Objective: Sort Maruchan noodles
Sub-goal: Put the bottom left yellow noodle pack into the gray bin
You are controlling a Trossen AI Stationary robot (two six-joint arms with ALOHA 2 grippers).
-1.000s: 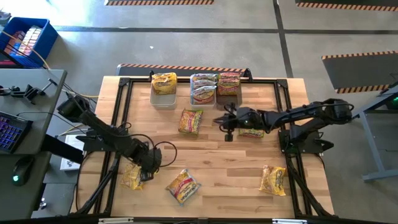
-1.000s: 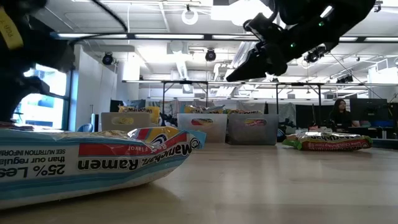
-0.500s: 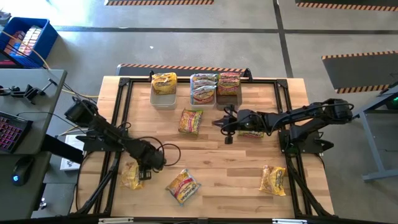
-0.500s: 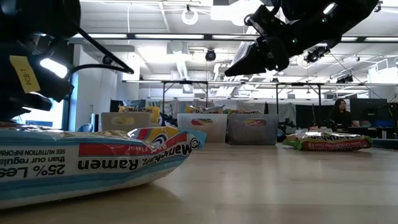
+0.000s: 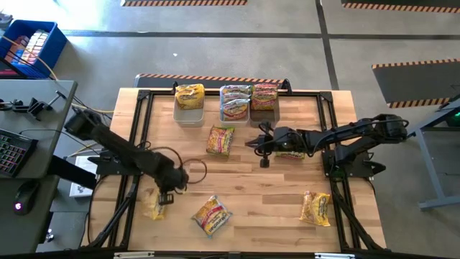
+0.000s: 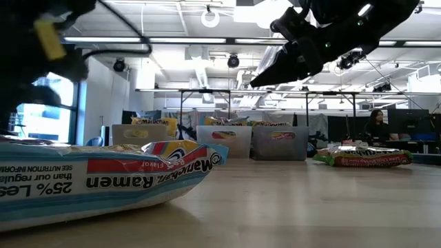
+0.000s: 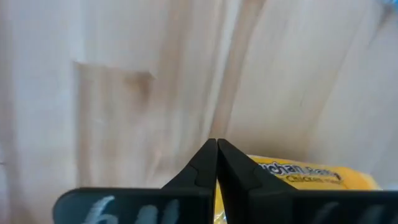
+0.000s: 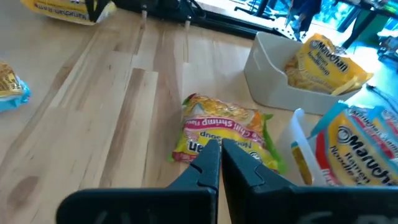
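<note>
Down at a yellow packet [image 5: 154, 206], the left hand [image 5: 169, 191] has just pinched shut on it; the crinkly, light pack looks best gripped by an edge.

I count five loose Maruchan noodles packets [image 5: 221, 139] flat on the tabletop [image 5: 251, 187]: centre, mid-right, lower left, lower centre, lower right; more fill the bins at the top.
</note>
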